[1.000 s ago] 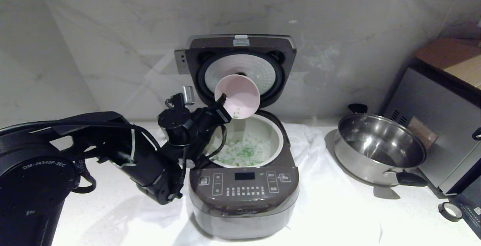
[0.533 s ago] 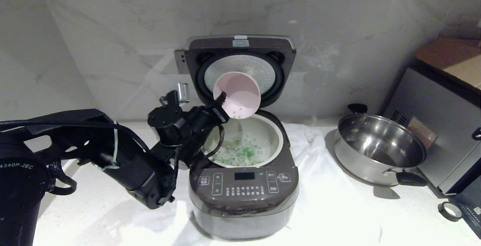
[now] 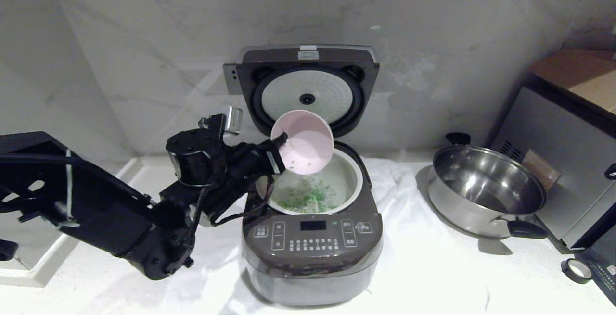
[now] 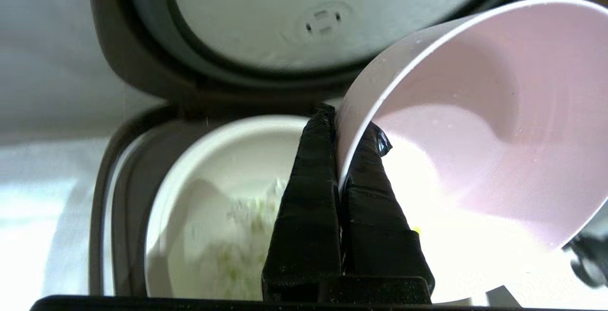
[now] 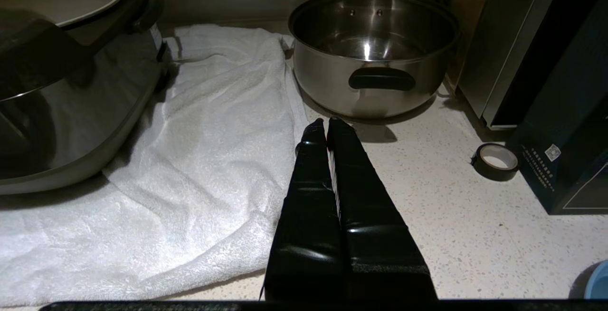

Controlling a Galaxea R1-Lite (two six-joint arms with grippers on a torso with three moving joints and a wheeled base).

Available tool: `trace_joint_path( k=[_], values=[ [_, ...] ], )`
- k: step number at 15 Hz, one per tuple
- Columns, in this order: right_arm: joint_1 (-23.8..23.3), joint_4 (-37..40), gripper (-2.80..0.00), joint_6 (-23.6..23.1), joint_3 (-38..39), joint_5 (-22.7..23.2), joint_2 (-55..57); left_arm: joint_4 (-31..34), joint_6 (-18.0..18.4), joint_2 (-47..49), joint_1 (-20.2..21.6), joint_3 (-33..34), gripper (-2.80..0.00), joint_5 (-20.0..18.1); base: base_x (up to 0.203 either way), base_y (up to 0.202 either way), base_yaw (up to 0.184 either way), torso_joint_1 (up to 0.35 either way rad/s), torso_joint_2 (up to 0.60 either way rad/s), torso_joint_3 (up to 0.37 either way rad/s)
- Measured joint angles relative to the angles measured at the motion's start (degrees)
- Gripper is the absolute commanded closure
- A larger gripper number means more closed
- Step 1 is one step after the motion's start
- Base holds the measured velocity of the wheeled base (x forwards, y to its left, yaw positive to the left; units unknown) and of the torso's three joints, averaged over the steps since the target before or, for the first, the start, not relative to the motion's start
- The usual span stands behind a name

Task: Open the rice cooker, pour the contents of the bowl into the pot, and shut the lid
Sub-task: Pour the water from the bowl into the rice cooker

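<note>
Lower and further left than a second ago, the left gripper (image 3: 279, 154) is pinching the rim of the bowl (image 3: 304, 141), tipping it over the pot (image 3: 353, 180) — the contents (image 3: 308, 197) are lying inside, a few green bits sticking in the bowl. Rice cooker (image 3: 313, 247) panel markings are showing but not reading clearly; the lid (image 3: 308, 72) is standing upright. Only the right wrist view is showing the right gripper (image 5: 327, 123) pressed closed above the towel (image 5: 209, 126), near the steel pan (image 5: 373, 47) and tape roll (image 5: 495, 161).
</note>
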Motion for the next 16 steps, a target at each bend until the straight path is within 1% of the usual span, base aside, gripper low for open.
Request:
trace_joint_path(
  k=[5,8,9,11,16],
  values=[
    [0.0,0.0,0.0,0.0,0.0,0.0,0.0,27.8,-0.1,-10.1,0.3,-6.9,0.0,1.2,0.0,0.0,0.0,0.0,0.0,0.0],
    [0.0,0.0,0.0,0.0,0.0,0.0,0.0,46.8,-0.3,-15.8,1.0,-10.3,0.0,1.2,0.0,0.0,0.0,0.0,0.0,0.0],
    [0.0,0.0,0.0,0.0,0.0,0.0,0.0,53.2,-0.3,-17.9,1.3,-11.3,0.0,1.3,0.0,0.0,0.0,0.0,0.0,0.0],
    [0.0,0.0,0.0,0.0,0.0,0.0,0.0,64.0,-0.2,-21.5,2.6,-12.5,0.0,1.3,0.0,0.0,0.0,0.0,0.0,0.0],
    [0.0,0.0,0.0,0.0,0.0,0.0,0.0,82.0,-0.1,-29.4,8.6,-13.7,0.0,1.4,0.0,0.0,0.0,0.0,0.0,0.0]
  ],
)
